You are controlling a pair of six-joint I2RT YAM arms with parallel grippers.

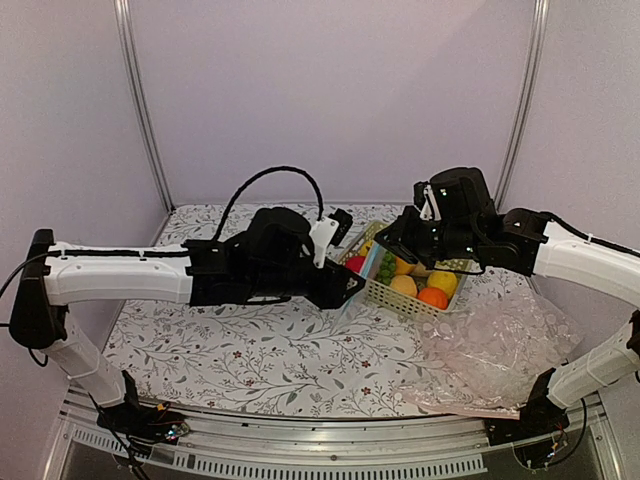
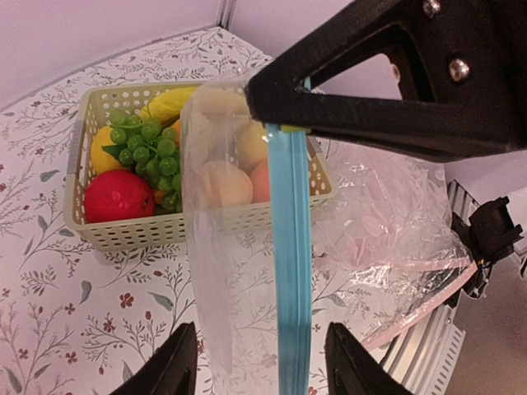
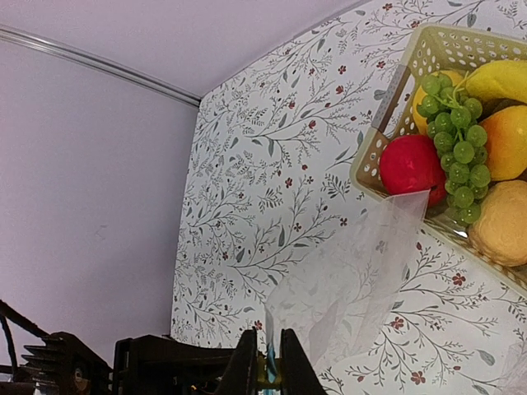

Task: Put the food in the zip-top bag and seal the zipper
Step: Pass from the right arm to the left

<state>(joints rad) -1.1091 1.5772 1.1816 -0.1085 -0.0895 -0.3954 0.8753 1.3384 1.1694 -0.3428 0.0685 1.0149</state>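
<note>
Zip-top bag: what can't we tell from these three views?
- Top external: zip-top bag is mostly hidden between the left arm and right arm; only a blue sliver shows.
- Left wrist: zipper runs off the bottom edge; open or sealed is unclear.
- Right wrist: right fingers cover the zipper; the frame edge cuts it off.
- Left wrist: fruits behind the bag are blurred by the plastic.

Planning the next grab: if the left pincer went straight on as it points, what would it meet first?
The zip-top bag, at its blue zipper, which hangs from the right pincer directly between the left pincer's spread fingers. Behind it lies the basket, though depth is unclear.
</note>
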